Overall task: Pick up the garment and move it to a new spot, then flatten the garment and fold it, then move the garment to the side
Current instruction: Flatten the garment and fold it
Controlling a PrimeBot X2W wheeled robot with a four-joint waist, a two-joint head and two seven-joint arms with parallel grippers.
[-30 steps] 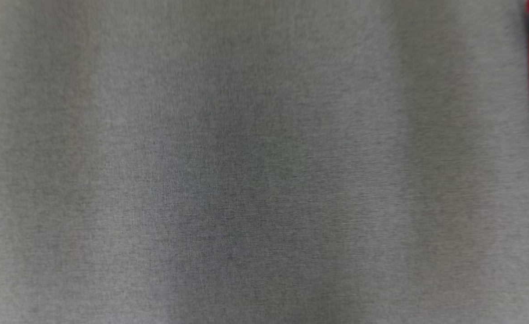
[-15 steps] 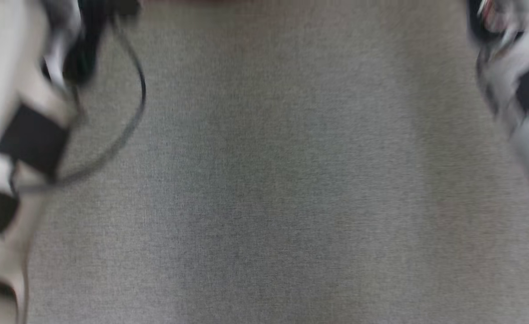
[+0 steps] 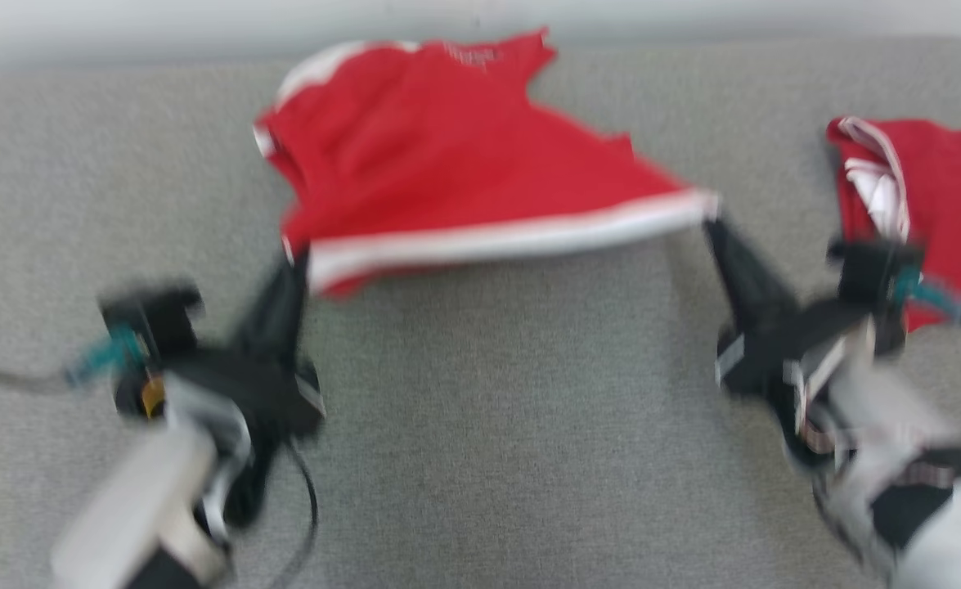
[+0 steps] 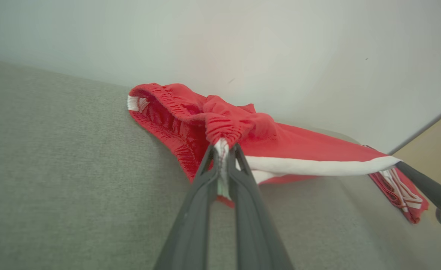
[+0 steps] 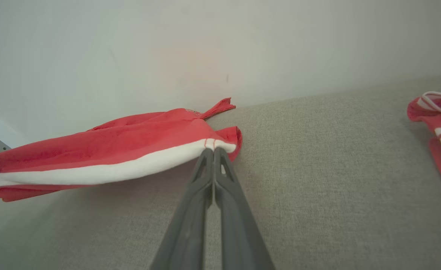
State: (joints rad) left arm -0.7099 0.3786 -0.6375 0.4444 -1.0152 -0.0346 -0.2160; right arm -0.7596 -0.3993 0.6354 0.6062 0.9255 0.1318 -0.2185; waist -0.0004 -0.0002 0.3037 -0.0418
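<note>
Grey surface (image 3: 480, 458), garment (image 3: 447, 155) long axis across, L claw (image 3: 300, 258) to R claw (image 3: 709, 217)

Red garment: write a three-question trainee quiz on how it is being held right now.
1. True or false: the left gripper is shut on the red garment.
2. What does the right gripper pinch? A) nothing B) the same garment's white band C) a towel
3. How many red garments lie in the head view?
Key: 1 true; 2 B; 3 two.
</note>
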